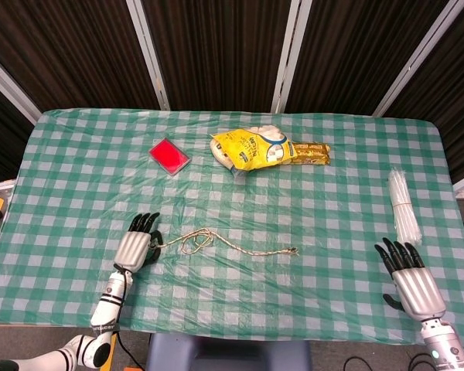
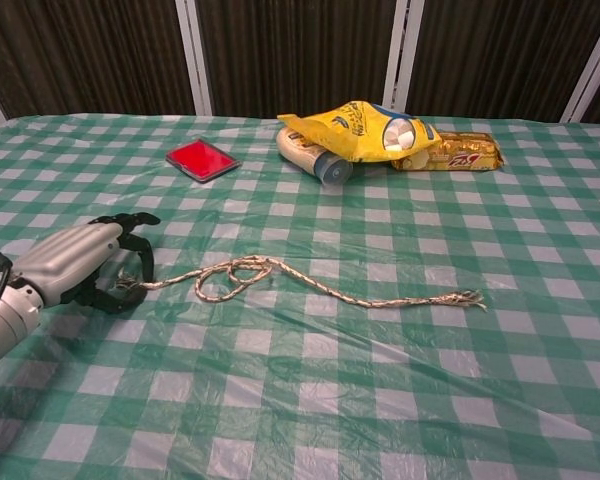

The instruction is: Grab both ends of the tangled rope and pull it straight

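At the near left of the bench, the left hand (image 2: 80, 265) pinches one end of the rope (image 2: 280, 277) (a loop remains mid-length), while the right hand (image 1: 410, 278), open and empty, sits well apart from the free end.

One rope (image 1: 224, 242), one red card (image 1: 170, 155), two snack packs (image 1: 251, 148).
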